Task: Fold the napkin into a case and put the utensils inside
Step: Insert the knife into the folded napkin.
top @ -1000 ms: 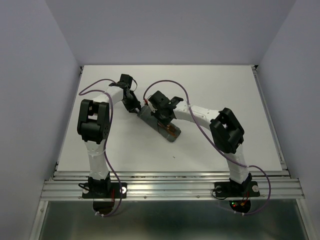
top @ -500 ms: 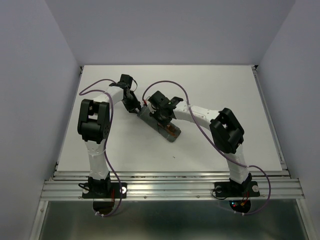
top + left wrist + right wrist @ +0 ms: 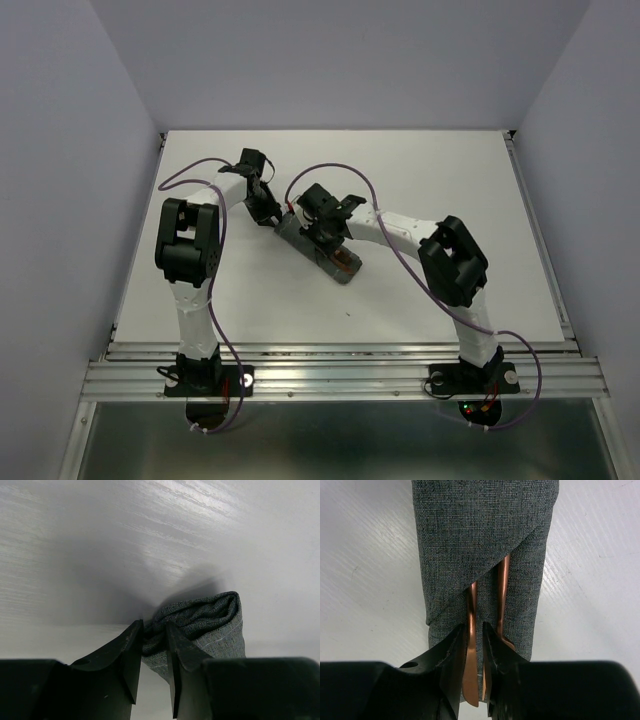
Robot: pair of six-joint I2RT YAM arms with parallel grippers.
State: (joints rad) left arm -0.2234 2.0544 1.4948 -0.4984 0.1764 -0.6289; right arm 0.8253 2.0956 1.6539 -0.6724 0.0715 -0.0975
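The grey-green napkin lies folded as a narrow case (image 3: 312, 248) in the middle of the table. It also shows in the right wrist view (image 3: 485, 545) and in the left wrist view (image 3: 210, 625). Two copper-brown utensils stick out from under its diagonal flap. My right gripper (image 3: 475, 632) is part open around the left utensil (image 3: 471, 650); the second utensil (image 3: 503, 595) lies beside it on the cloth. My left gripper (image 3: 154, 637) is shut on the case's far end, pinching bunched cloth.
The white table (image 3: 450, 180) stretches round the case. A purple cable (image 3: 340, 168) arcs over the right arm. The table's metal front rail (image 3: 340, 365) runs along the near edge.
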